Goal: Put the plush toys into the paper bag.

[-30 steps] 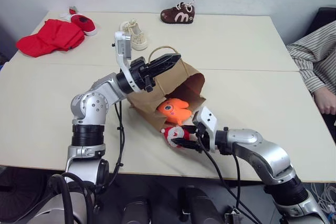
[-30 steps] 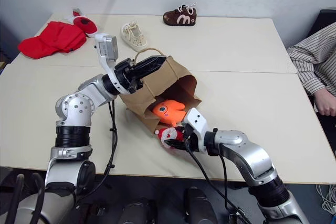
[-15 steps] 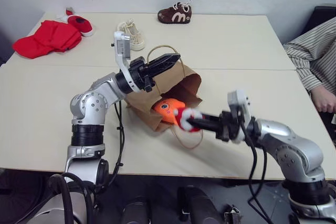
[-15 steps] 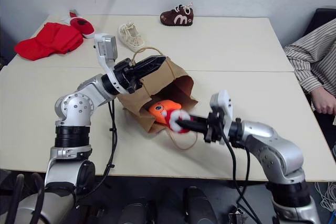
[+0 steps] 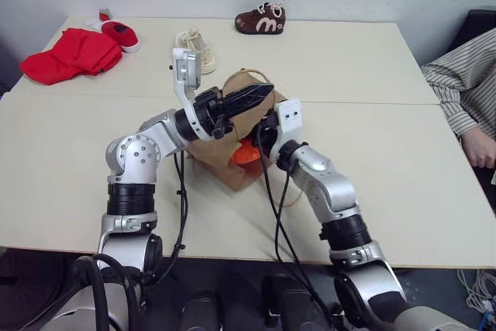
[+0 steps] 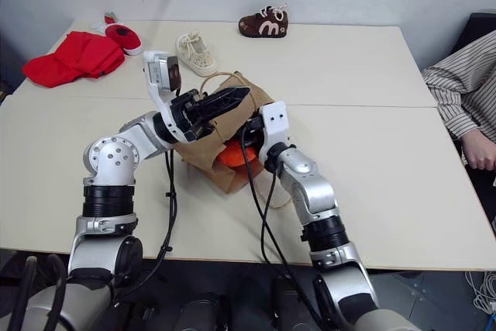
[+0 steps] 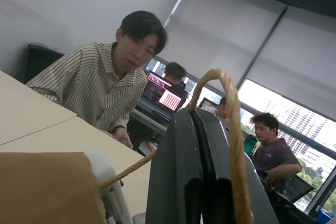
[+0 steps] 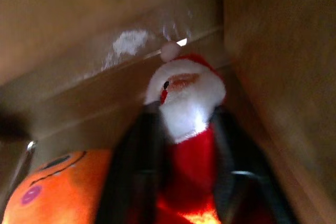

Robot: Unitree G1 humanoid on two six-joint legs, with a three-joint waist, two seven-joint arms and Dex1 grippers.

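The brown paper bag (image 5: 214, 149) lies on its side mid-table, mouth toward my right arm. My left gripper (image 5: 260, 96) is shut on the bag's tan handle (image 7: 231, 109) and holds the upper edge up. My right gripper (image 8: 184, 109) reaches inside the bag, its fingers closed on the red plush toy (image 8: 185, 95), a small Santa-like figure with a white face. The orange plush toy (image 5: 246, 153) lies in the bag mouth, just beside the right gripper's fingers (image 8: 134, 166). From the head views the right fingertips are hidden by the bag.
At the table's far side lie a red cloth heap (image 5: 70, 52), a small red shoe (image 5: 121, 32), a cream shoe (image 5: 195, 44) and a brown shoe (image 5: 262, 18). A person in a striped sleeve (image 5: 461, 87) sits at the right edge. The bag's second handle (image 5: 292, 196) rests on the table.
My right arm lifted the red plush toy from the table in front of the bag and swung it left and forward into the bag mouth. The left gripper kept its hold.
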